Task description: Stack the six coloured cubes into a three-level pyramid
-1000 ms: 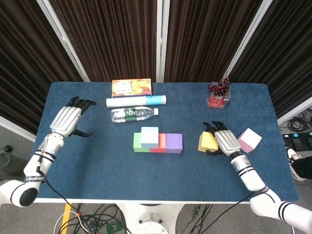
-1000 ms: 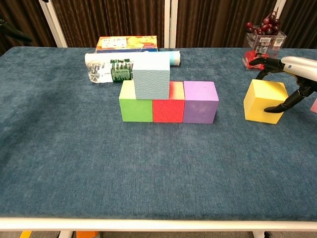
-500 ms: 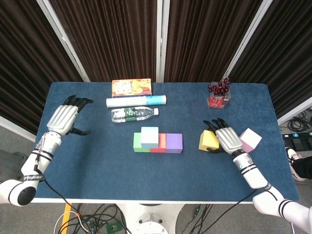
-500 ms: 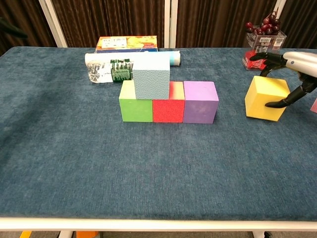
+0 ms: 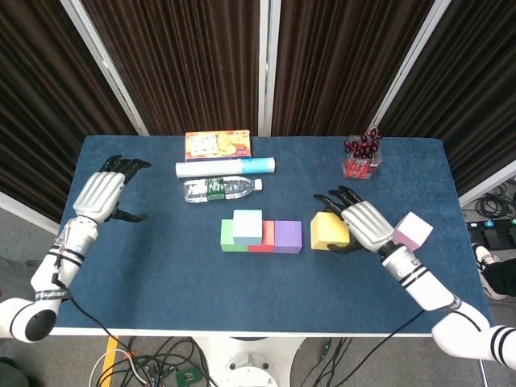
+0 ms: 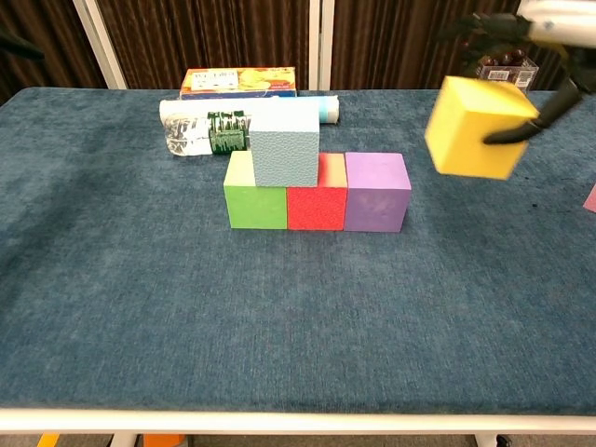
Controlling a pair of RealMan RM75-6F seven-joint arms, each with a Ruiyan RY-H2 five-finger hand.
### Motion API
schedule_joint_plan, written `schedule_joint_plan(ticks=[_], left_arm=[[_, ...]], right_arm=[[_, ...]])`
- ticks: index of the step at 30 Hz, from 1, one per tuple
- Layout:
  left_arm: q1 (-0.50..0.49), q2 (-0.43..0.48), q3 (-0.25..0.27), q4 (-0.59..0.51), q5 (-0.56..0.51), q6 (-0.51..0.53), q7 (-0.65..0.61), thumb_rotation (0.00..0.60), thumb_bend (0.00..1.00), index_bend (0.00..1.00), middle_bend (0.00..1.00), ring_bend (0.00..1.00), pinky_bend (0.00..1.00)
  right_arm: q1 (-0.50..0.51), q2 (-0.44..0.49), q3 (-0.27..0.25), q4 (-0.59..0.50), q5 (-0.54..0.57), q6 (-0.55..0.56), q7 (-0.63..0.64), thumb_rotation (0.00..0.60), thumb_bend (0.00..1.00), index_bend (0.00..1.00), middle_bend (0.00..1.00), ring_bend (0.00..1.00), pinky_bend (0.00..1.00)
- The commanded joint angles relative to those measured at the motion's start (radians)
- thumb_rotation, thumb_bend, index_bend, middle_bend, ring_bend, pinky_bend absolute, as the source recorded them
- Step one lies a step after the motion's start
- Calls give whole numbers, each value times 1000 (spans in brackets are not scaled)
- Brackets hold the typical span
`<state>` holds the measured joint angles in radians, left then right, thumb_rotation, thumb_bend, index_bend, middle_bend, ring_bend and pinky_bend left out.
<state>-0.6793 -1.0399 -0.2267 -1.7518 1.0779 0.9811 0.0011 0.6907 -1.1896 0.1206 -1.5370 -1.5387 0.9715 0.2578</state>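
A green cube [image 5: 229, 237], a red cube [image 5: 265, 239] and a purple cube [image 5: 288, 235] stand in a row mid-table. The pale blue cube [image 5: 247, 226] sits on top, over the green and red ones. My right hand [image 5: 364, 226] holds the yellow cube [image 5: 328, 230] lifted off the table, just right of the purple cube; in the chest view the yellow cube [image 6: 475, 127] hangs tilted above the cloth. A pink cube [image 5: 413, 231] lies further right. My left hand [image 5: 101, 196] hovers at the far left with fingers spread, holding nothing.
Behind the row lie a plastic bottle [image 5: 216, 189], a white roll [image 5: 226, 168] and a snack box [image 5: 218, 144]. A clear cup of red cherries [image 5: 361, 156] stands at the back right. The table [image 5: 161, 282] is covered in blue cloth.
My right hand has lifted the yellow cube off the table and carried it left toward the purple cube. The left hand drifted slightly back and left.
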Motion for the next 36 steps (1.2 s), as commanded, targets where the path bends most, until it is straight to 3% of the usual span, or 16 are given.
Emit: schedule_joint_plan(ticks=[1, 14, 36], left_arm=[[3, 1, -1, 0, 3, 2, -2, 600, 90, 165, 143, 100, 39], [13, -1, -5, 16, 16, -7, -27, 600, 91, 165, 143, 100, 39], [27, -6, -7, 41, 45, -13, -60, 600, 90, 165, 143, 100, 39]], right_arm=[[53, -4, 39, -40, 54, -63, -67, 600, 155, 80, 406, 78, 0], [136, -171, 89, -8, 224, -134, -248, 600, 144, 80, 399, 77, 0], [177, -246, 89, 32, 258, -133, -319, 600, 144, 81, 392, 77, 0]])
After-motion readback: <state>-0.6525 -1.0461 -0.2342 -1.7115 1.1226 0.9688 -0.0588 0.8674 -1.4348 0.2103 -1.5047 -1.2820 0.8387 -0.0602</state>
